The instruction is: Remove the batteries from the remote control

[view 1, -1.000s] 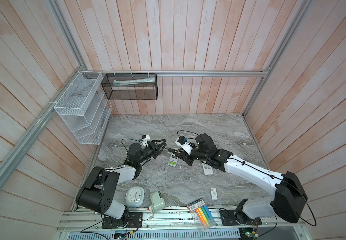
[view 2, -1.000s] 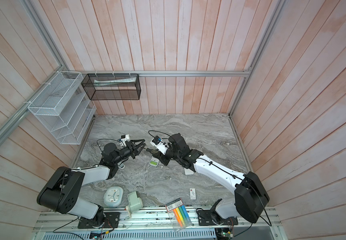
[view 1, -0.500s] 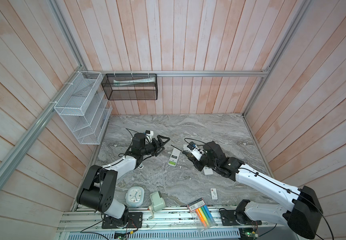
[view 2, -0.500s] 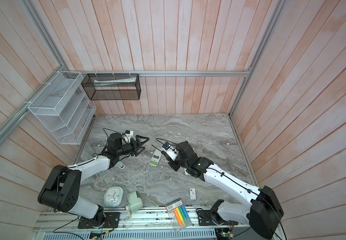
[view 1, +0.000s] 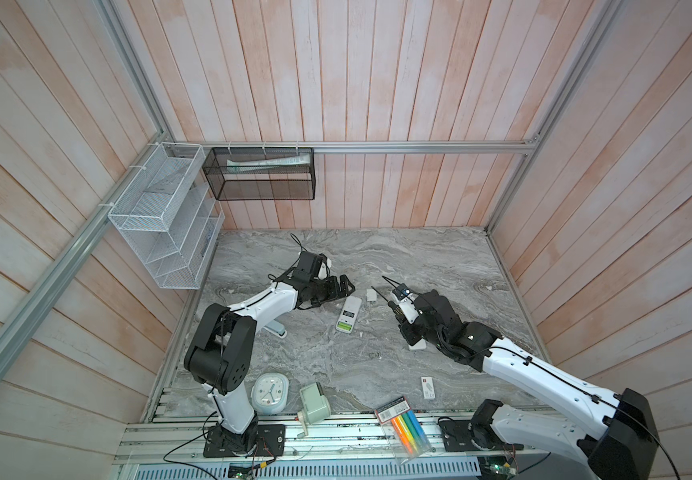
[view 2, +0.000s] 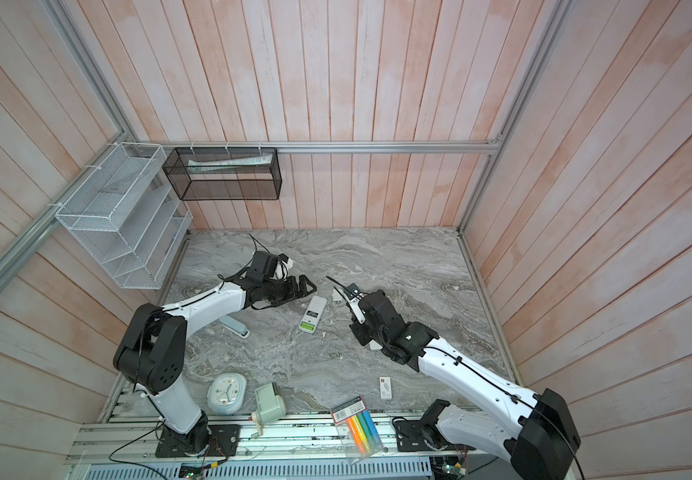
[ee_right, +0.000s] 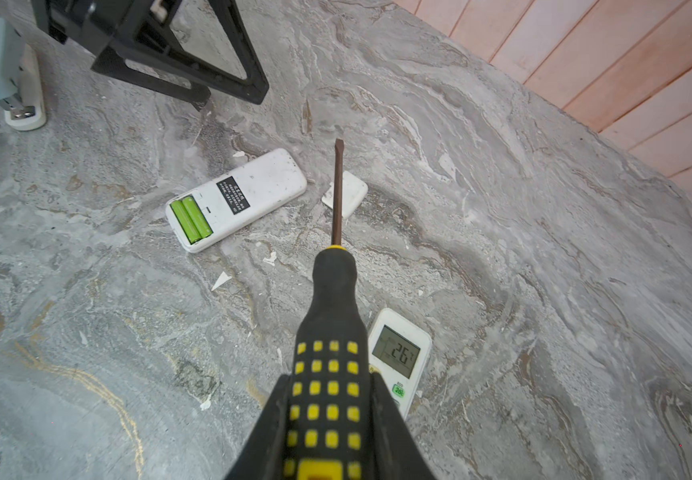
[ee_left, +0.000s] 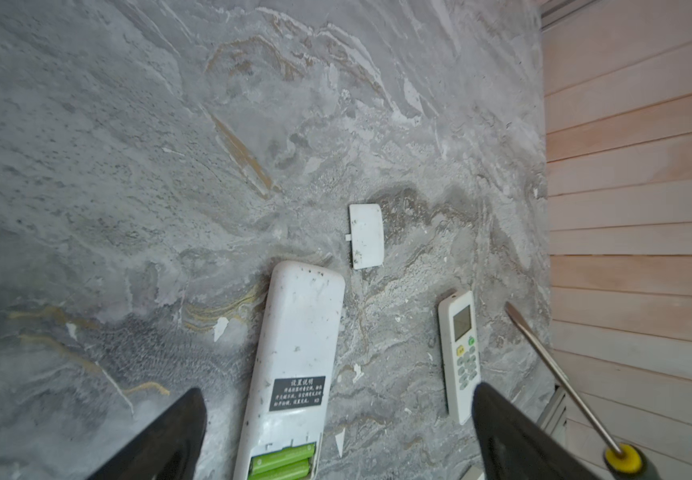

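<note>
Batteries (ee_right: 190,220): two lime green cells sit side by side in the open bay of the remote control (view 1: 348,314). Remote lies face down mid-frame on the counter (view 1: 419,257) in both top views, bay at its lower end. Loose white battery cover (view 1: 371,294) just right of its upper end. Left fingers (ee_left: 161,436) spread wide, empty, just upper left of the remote, clear of it. Right fingers (ee_right: 267,436) clamped on a screwdriver (ee_right: 334,299), shaft pointing upper left; second remote (ee_right: 398,353), display up, partly under them.

batteries (ee_right: 191,219): lime green | remote (ee_right: 259,189): white | screwdriver handle (ee_right: 330,374): black, yellow squares | table (ee_right: 502,249): grey marbled
</note>
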Available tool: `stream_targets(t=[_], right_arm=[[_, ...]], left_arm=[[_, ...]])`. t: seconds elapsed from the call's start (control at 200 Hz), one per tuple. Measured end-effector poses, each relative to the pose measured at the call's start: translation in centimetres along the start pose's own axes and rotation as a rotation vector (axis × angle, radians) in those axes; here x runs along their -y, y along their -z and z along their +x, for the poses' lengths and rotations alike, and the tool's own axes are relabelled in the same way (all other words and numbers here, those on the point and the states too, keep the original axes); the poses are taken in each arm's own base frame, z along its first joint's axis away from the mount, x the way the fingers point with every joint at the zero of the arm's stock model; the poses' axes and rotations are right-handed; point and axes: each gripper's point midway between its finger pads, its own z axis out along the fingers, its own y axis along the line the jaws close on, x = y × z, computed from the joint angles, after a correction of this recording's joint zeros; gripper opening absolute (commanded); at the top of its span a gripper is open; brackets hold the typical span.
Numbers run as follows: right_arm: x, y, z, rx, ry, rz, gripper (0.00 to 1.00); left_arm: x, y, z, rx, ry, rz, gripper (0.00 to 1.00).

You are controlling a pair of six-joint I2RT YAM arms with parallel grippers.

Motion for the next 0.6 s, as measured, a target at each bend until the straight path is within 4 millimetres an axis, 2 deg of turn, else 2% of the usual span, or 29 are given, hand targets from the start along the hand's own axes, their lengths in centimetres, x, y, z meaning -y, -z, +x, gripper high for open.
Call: stream_targets(t=[0.155, 0.36, 0.6], right_arm=[[0.8, 0.8, -0.3, 0.020, -0.027, 0.038, 0.00], [1.3, 1.7, -0.7, 0.054, -0.053, 0.052, 0.00], [1.2, 1.3, 0.4, 0.032, -0.049, 0.049, 0.00]], left_arm=[[0.3, -2.2, -0.1, -0.040, -0.090, -0.111, 1.00], [-0.8, -5.3, 1.9, -0.124, -0.167, -0.263, 0.99], [-1.8, -6.7, 3.1, -0.174, -0.221, -0.375, 0.94]])
